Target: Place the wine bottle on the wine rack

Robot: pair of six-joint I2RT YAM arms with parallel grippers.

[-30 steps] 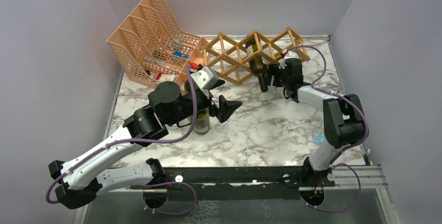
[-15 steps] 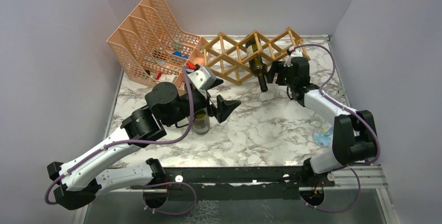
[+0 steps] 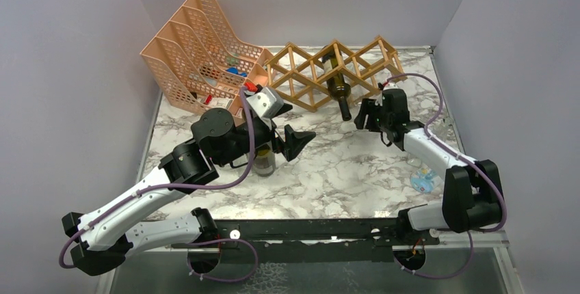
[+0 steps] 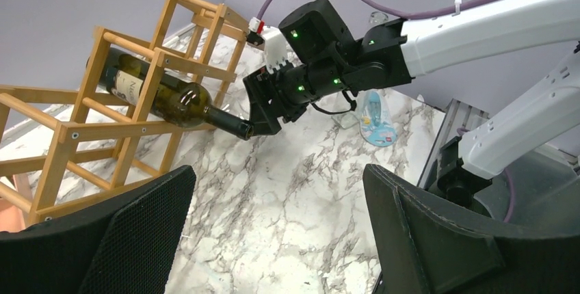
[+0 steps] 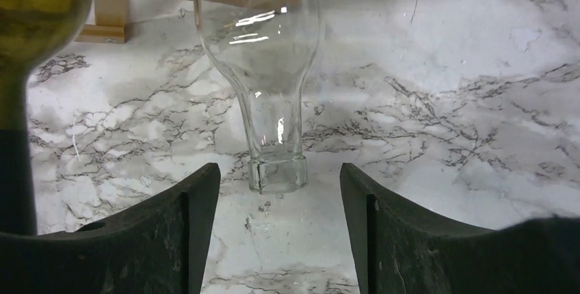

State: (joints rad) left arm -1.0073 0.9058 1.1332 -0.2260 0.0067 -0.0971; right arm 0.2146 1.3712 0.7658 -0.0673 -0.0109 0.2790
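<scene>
The wooden lattice wine rack [image 3: 304,82] stands at the back of the marble table. A dark green wine bottle [image 3: 336,78] lies in one of its cells, neck pointing out to the front; it also shows in the left wrist view [image 4: 164,96]. My right gripper [image 3: 366,115] is open and empty, just right of the bottle's neck tip and apart from it. In the right wrist view the gripper [image 5: 279,239] faces a clear glass bottle [image 5: 267,48], with the green bottle [image 5: 34,14] at the left. My left gripper [image 3: 291,126] is open and empty over mid-table, and shows in its wrist view [image 4: 280,239].
A peach perforated file organizer [image 3: 198,48] stands left of the rack. A bottle stands under my left wrist. A blue and white packet [image 3: 423,181] lies near the right edge. Grey walls close in three sides.
My right gripper has drawn back from the wine bottle's neck, to the right and toward the near side. The bottle stays in the rack. My left arm has barely moved.
</scene>
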